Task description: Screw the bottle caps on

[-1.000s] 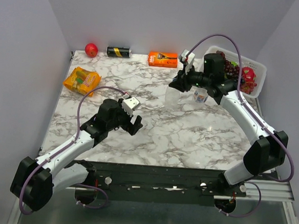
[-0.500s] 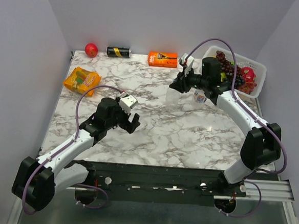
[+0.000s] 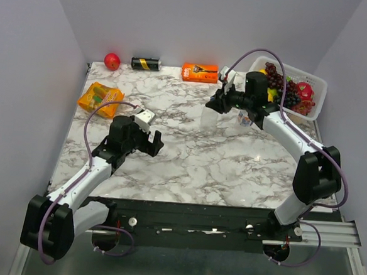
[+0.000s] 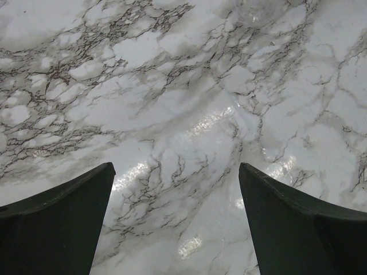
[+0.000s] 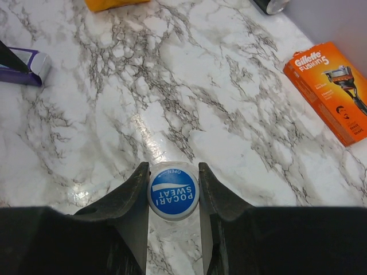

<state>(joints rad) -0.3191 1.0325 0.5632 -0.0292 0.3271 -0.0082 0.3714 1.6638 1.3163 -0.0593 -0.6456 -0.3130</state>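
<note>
Up at the far side of the marble table (image 3: 187, 169), the right gripper (image 3: 214, 106) hangs directly over the clear bottle (image 3: 209, 119), which looks to be standing upright. From its wrist view, both fingers are pinched tight on the blue Pocari Sweat cap (image 5: 172, 192), printed face up, with clear plastic peeking out under the rim. I'd say the cap is sitting at the bottle's mouth, but I can't tell whether the threads have caught.

The labelled bottle (image 3: 244, 118) stands just beside it, toward the fruit basket (image 3: 313, 83); I can't spot its cap anywhere. The left gripper (image 3: 153, 142) hovers over bare marble, well apart from both bottles, fingers spread wide and holding nothing.

Now the tricky part. The cap wants to stay level and centred, with gentle downward pressure as the wrist turns. Nothing is bracing that bottle, and it looks light enough to spin along or tip. My bet is the left gripper should come over and hold the body.
</note>
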